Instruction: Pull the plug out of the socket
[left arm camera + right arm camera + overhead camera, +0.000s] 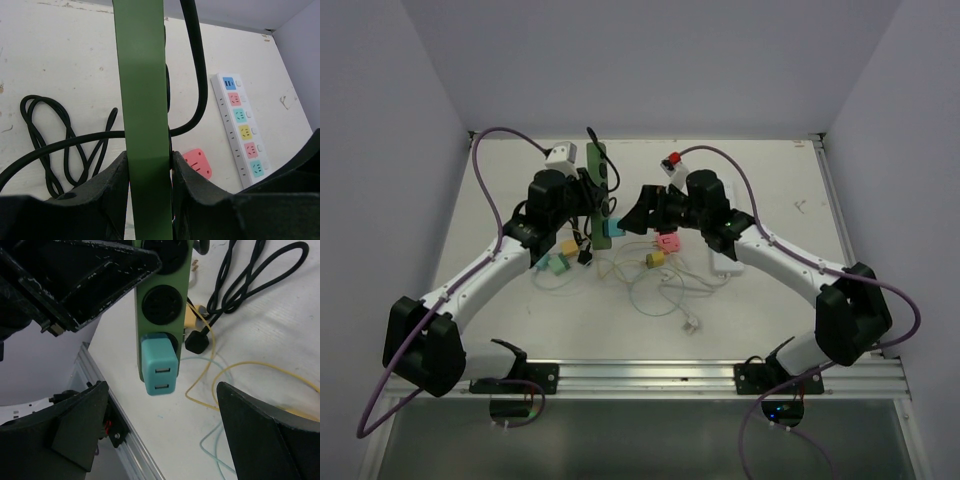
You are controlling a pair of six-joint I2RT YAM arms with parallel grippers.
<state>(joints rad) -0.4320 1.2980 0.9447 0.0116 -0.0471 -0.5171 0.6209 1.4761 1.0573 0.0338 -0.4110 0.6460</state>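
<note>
A green power strip (599, 170) is held up off the table. My left gripper (588, 205) is shut on it; in the left wrist view the strip (142, 100) runs up between both black fingers (107, 195). A teal USB plug (159, 367) sits in the strip's (162, 285) end socket, also visible from above (611, 228). My right gripper (160, 425) is open, its wide-apart fingers (75, 425) on either side of the plug and short of it. From above the right gripper (636, 214) is just right of the plug.
A white power strip (241, 129) with coloured sockets lies at the right. A pink adapter (198, 162), a yellow plug (655, 258), a green plug (558, 264) and thin yellow and teal cables (235, 385) lie on the table. A coiled black cord (55, 140) lies left.
</note>
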